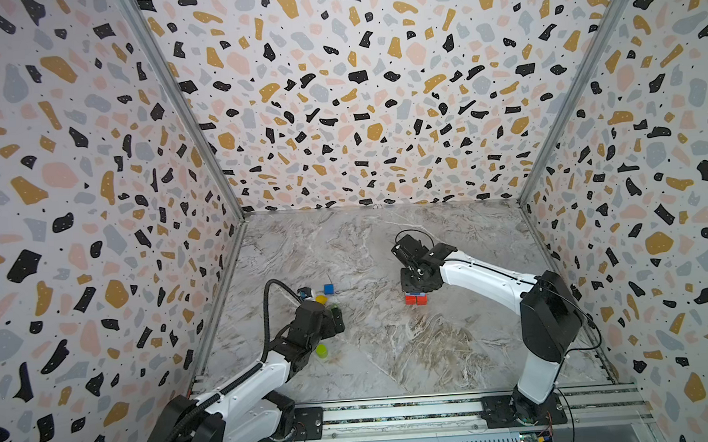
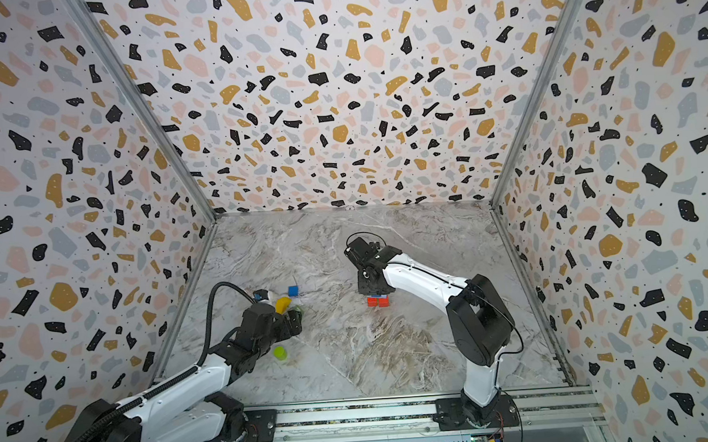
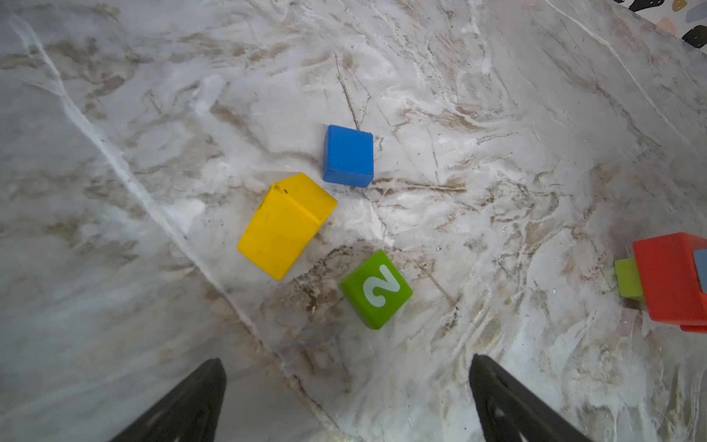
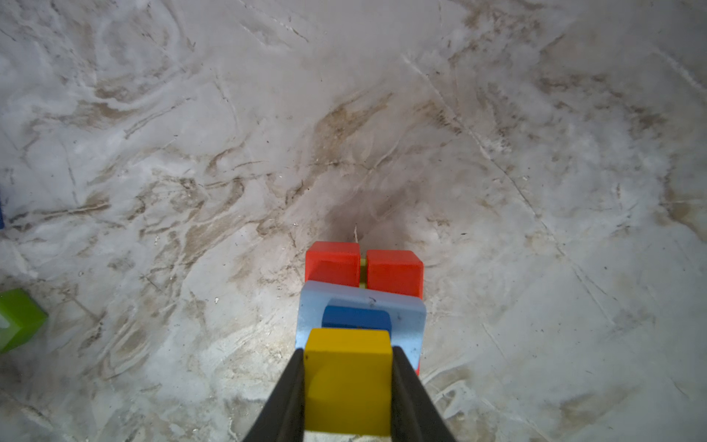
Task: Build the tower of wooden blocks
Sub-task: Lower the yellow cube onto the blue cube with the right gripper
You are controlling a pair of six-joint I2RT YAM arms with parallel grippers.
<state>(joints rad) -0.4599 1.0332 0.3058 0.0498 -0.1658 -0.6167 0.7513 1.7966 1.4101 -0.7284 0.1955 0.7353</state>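
The wood block tower [image 4: 363, 302] has two red blocks [image 4: 394, 269] at its base, then a light blue slab and a blue cube [image 4: 355, 317]. My right gripper [image 4: 348, 351] is shut on a yellow block [image 4: 348, 382] directly over the blue cube. In both top views only the red base [image 1: 415, 299] [image 2: 378, 301] and a little of the blue above it show under the right wrist. My left gripper [image 3: 346, 367] is open and holds nothing. Beyond its tips lie loose wood blocks: a green cube marked 2 [image 3: 377, 289], a yellow block [image 3: 285, 225] and a blue cube [image 3: 348, 155].
A lime cylinder [image 1: 321, 350] [image 2: 280, 352] stands beside the left forearm. The loose blocks lie near the left wall [image 1: 222, 279]. The tower's red side [image 3: 669, 279] and a lime block [image 3: 627, 277] show in the left wrist view. A rail [image 1: 395, 411] runs along the front edge.
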